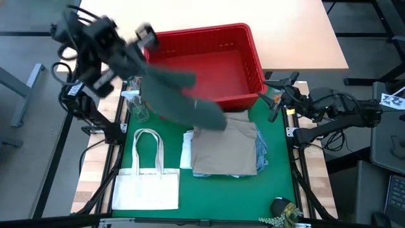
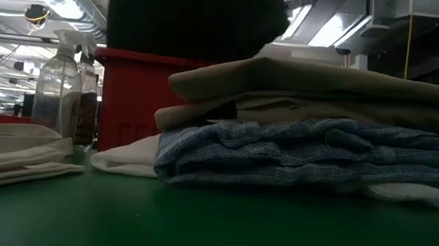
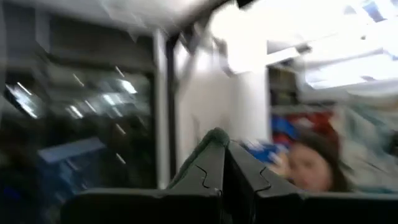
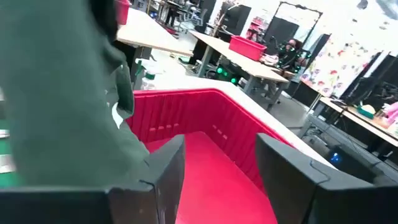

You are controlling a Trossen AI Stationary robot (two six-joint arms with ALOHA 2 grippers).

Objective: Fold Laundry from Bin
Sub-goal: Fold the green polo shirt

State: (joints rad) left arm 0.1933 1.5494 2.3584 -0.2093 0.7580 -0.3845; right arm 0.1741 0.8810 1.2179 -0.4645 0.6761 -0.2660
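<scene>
Left pincer (image 1: 147, 33), clamped on the dark green garment (image 1: 180, 95) hanging over the red bin (image 1: 250, 47), should lift it clear before spreading; right pincer (image 1: 273, 95) waits wide beside the bin.

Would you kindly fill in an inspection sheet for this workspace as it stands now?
Surface: green mat on a wooden table.
Job's things: red bin looks empty; dark green garment hangs over its front edge; folded stack, beige on top, blue striped beneath.
Clutter: white tote, spray bottle, small plant.
Grippers: left tool raised, shut on the garment; right tool open, at the bin's right side.
Cables: black leads beside both arm bases.
Surroundings: tan table behind; a person in the left wrist view.
</scene>
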